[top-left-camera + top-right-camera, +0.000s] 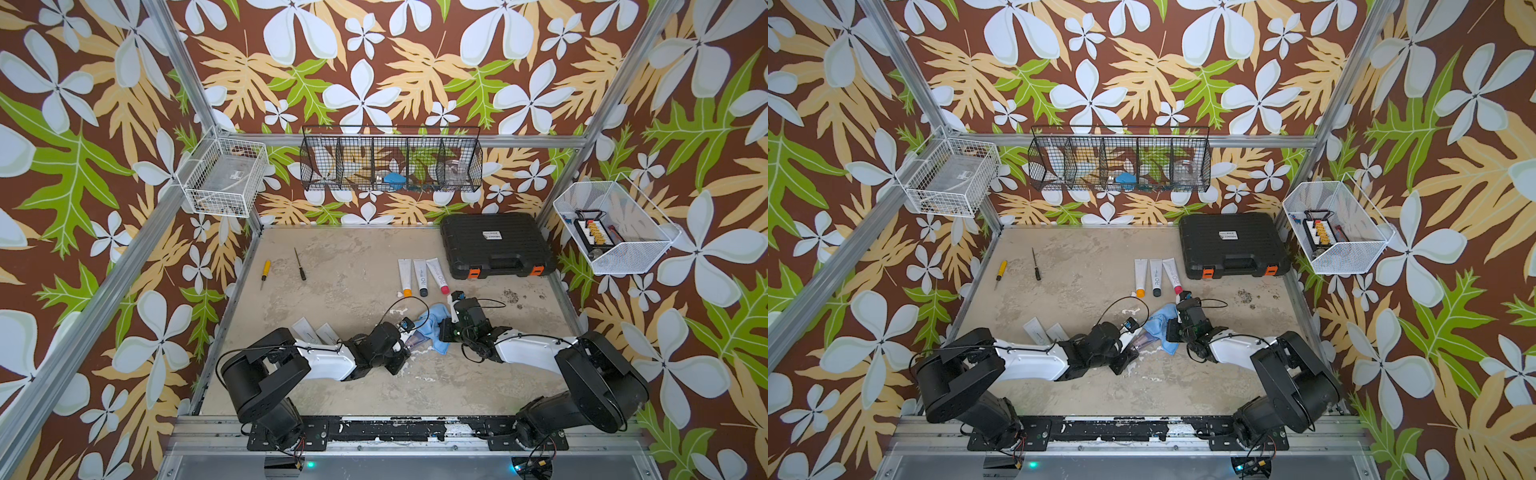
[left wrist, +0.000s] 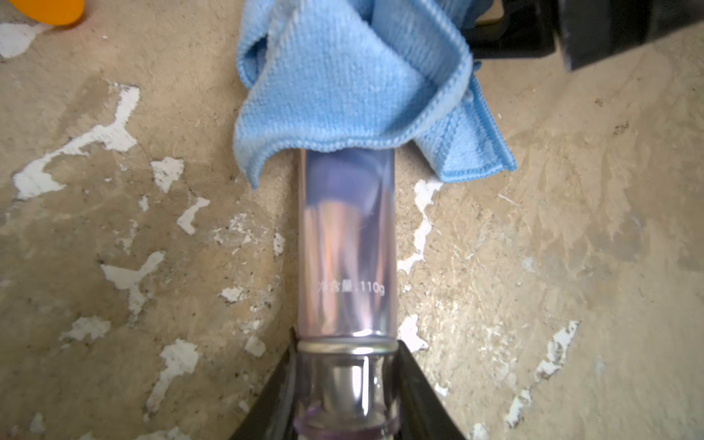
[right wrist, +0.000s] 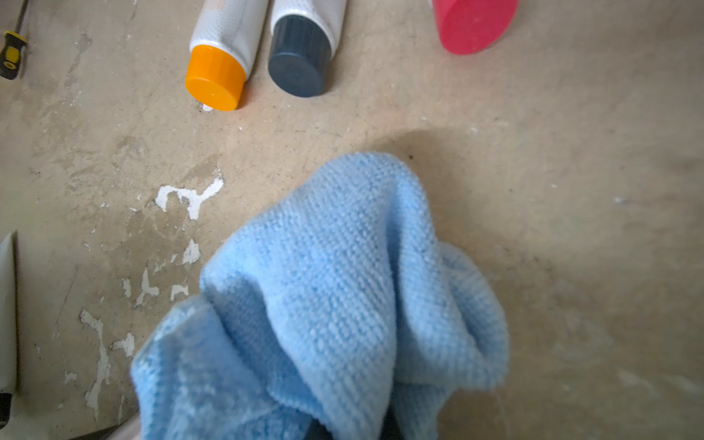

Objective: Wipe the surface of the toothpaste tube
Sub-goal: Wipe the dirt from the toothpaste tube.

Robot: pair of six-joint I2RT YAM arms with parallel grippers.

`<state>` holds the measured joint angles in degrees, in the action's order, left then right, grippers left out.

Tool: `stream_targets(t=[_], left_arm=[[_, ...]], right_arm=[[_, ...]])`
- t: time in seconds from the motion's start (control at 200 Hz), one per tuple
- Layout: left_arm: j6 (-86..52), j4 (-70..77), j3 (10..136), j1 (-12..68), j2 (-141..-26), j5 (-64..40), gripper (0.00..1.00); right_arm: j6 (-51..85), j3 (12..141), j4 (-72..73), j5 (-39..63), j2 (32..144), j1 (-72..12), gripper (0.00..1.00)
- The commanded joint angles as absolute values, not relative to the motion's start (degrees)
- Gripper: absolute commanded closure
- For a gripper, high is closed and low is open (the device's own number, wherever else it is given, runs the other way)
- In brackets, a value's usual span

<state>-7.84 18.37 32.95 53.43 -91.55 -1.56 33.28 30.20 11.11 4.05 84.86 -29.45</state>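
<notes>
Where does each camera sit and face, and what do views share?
Top views: high at the front, facing down on the table; both arms.
Left wrist: faces along the toothpaste tube in the left gripper; fingers show.
Right wrist: faces over the blue cloth in the right gripper towards the orange cap.
Wrist views share cloth and orange cap.

Robot lab test cell: aluminium extrusion frame, printed floral backdrop panels, wire baskets hung up, black tool case, screwdrivers on scuffed tabletop, arm bases bolted to front rail.
</notes>
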Motion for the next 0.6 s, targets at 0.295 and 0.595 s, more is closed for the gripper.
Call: stream_targets(t=[0.295, 0.595], left_arm=[[-7.8, 20.0, 33.2, 53.4, -91.9, -2.4, 0.78], [-7.8, 20.0, 33.5, 53.4, -92.5, -2.7, 0.78]], right_arm=[[33.5, 30.6, 8.3, 8.8, 85.9, -31.9, 1.0], [39.2, 32.0, 10.2, 9.3, 87.6, -41.8, 1.0]])
